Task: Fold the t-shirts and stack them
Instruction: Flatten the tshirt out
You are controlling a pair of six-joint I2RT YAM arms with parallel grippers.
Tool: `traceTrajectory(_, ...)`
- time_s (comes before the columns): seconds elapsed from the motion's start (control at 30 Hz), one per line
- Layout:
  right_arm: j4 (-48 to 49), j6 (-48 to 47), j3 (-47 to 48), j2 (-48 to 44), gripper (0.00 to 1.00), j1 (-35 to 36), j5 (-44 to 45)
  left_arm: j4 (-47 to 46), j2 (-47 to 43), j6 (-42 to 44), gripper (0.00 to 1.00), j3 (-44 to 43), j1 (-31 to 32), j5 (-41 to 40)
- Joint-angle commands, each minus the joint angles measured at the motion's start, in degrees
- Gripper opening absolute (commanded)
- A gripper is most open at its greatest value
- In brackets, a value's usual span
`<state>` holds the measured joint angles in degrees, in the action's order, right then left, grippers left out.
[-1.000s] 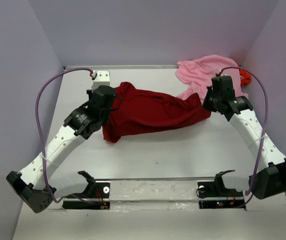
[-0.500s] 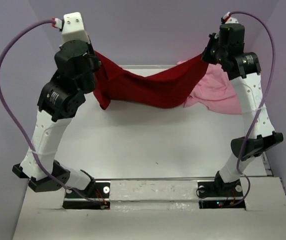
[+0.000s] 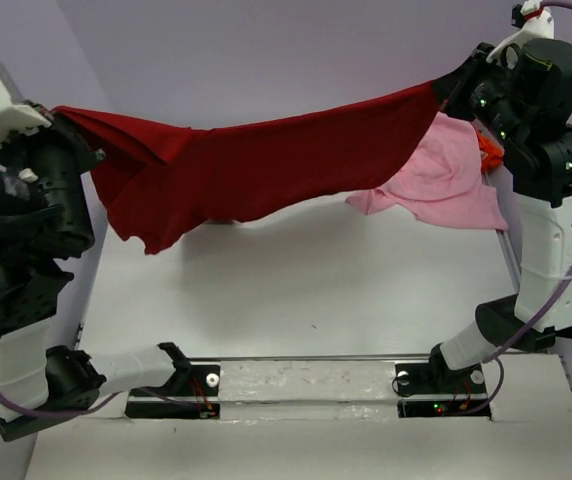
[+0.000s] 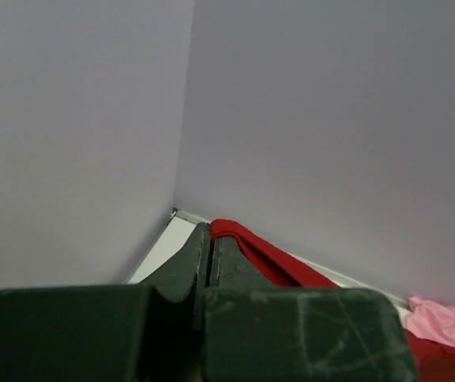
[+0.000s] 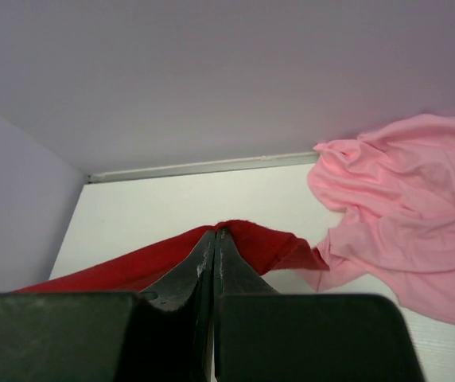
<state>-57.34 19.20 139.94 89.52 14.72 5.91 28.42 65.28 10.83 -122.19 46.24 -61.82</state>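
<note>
Pinching one end of the red shirt in the closed jaws of the left gripper, high at left; stretching it, sagging, above the table; clamping the other end likewise in the right gripper, near the crumpled pink shirt and a sliver of orange shirt.

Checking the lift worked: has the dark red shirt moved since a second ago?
Yes. The dark red shirt rose off the table and now hangs stretched before the back wall, between the left end effector and right end effector.
</note>
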Motion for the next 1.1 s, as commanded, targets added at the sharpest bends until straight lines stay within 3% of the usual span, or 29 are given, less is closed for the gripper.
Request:
traceTrajectory(0.0,2.4,-1.4,3.7,-2.5,0.0,0.3,-2.0,-11.4,-2.2,10.0,0.0,0.6,4.4,-9.4)
traceTrajectory(0.1,2.0,-1.0,3.2,-2.9,0.0,0.3,-3.6,-17.8,-3.0,16.2,0.0,0.3,7.5,-13.1)
traceTrajectory(0.23,2.6,-2.1,1.6,-6.4,0.0,0.3,-3.0,-34.6,-2.7,37.2,0.0,5.5,15.6,-23.5)
traceTrajectory(0.33,2.3,-2.1,-0.4,-9.1,0.0,0.3,-2.2,-38.6,-1.6,40.1,0.0,3.6,20.2,-25.8)
traceTrajectory(0.5,3.3,-2.9,-4.2,-15.0,0.0,0.3,-2.1,-48.0,0.6,51.1,0.0,2.3,24.1,-26.9)
traceTrajectory(0.7,4.5,-3.7,-10.0,-13.4,0.0,0.3,-3.2,-52.0,3.5,52.9,0.0,0.0,27.7,-23.4)
traceTrajectory(0.73,5.1,-3.9,-11.0,-11.2,0.0,0.3,-2.7,-55.6,2.7,56.1,0.0,3.0,27.7,-22.0)
traceTrajectory(0.77,5.6,-3.9,-12.7,-9.7,0.0,0.3,-2.1,-65.8,2.5,58.9,0.0,4.6,27.7,-21.3)
traceTrajectory(0.8,5.7,-4.1,-12.5,-7.9,0.0,0.3,-1.6,-68.1,2.6,61.0,0.0,5.5,27.7,-20.9)
traceTrajectory(0.93,5.3,-3.6,-6.2,3.5,0.0,0.3,-2.4,-61.7,4.9,55.0,0.0,4.7,26.5,-19.0)
traceTrajectory(1.0,4.5,-3.1,1.4,10.7,0.0,0.3,-2.0,-54.3,5.0,46.2,0.0,5.6,22.3,-16.7)
traceTrajectory(1.07,3.9,-2.8,5.9,14.8,0.0,0.3,-3.1,-37.2,7.8,32.3,0.0,2.2,13.0,-10.5)
